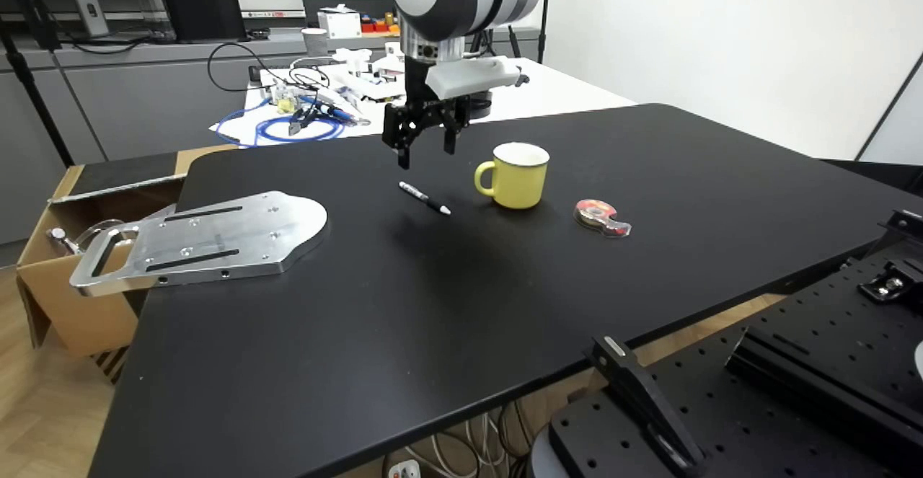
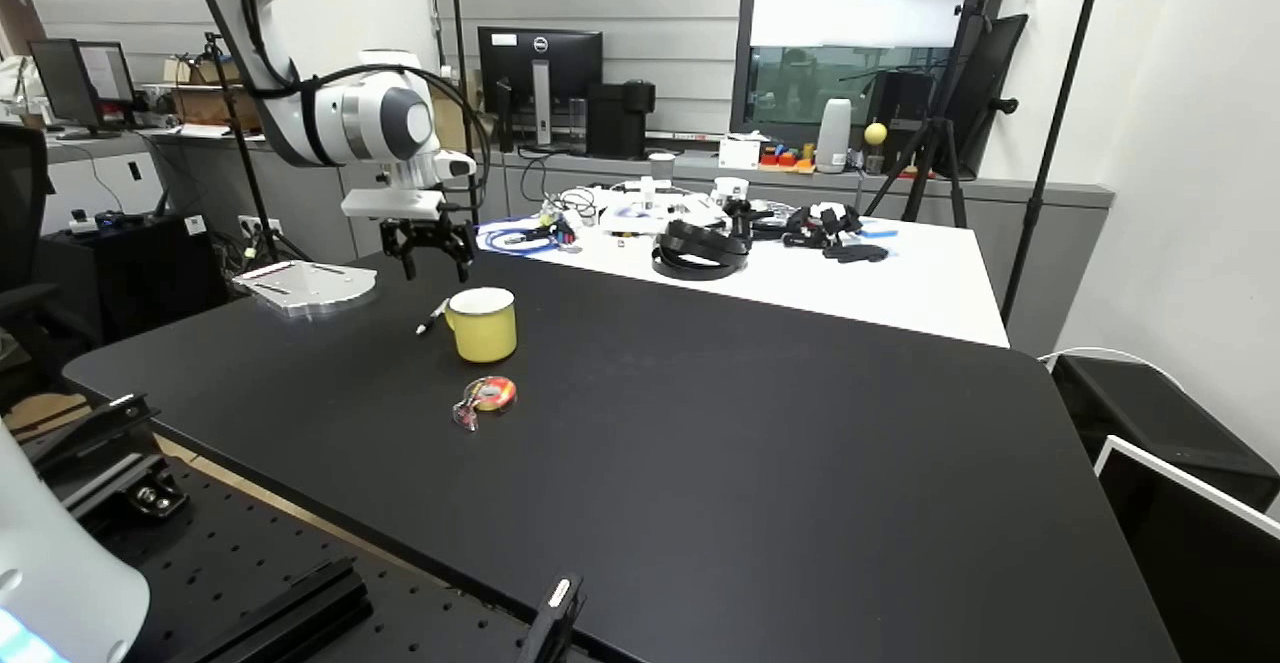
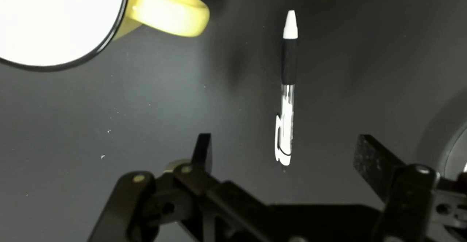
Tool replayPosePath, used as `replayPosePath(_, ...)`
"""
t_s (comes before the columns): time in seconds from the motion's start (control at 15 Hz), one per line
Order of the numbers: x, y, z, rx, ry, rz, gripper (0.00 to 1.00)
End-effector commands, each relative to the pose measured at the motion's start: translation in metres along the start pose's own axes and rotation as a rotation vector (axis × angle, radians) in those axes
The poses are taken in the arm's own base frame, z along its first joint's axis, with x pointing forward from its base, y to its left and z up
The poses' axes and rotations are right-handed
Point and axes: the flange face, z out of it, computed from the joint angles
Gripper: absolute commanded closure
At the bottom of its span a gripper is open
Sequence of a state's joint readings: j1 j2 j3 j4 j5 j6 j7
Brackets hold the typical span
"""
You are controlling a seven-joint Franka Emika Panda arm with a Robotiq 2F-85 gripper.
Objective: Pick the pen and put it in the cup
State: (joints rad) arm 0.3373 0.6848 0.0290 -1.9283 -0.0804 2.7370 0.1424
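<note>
The pen (image 1: 425, 198) lies flat on the black table, with a white tip, a black grip and a white clip end. It shows in both exterior views (image 2: 432, 317). In the wrist view the pen (image 3: 289, 61) points away from the jaws, its clip end between the fingers in the picture. The yellow cup (image 1: 520, 182) stands upright beside it (image 2: 487, 331), its handle (image 3: 168, 12) turned towards the pen. My gripper (image 1: 427, 155) is open and empty, above the table near the pen's clip end. It also shows open in an exterior view (image 2: 436, 273) and the wrist view (image 3: 284, 143).
A tape dispenser (image 1: 600, 217) lies on the table beyond the cup from the pen. A silver metal plate (image 1: 216, 236) with a handle lies at the table's edge, partly over a cardboard box (image 1: 79, 312). A cluttered white table (image 2: 900, 288) adjoins the black one.
</note>
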Motion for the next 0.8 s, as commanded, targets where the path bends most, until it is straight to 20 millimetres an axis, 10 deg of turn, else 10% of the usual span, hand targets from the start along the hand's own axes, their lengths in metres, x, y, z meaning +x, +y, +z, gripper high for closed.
replayPosePath(0.0,0.002,0.002,0.012,-0.023,0.025,0.021,0.0)
replayPosePath(0.73,-0.008,0.008,0.037,-0.034,0.035,0.034,0.0)
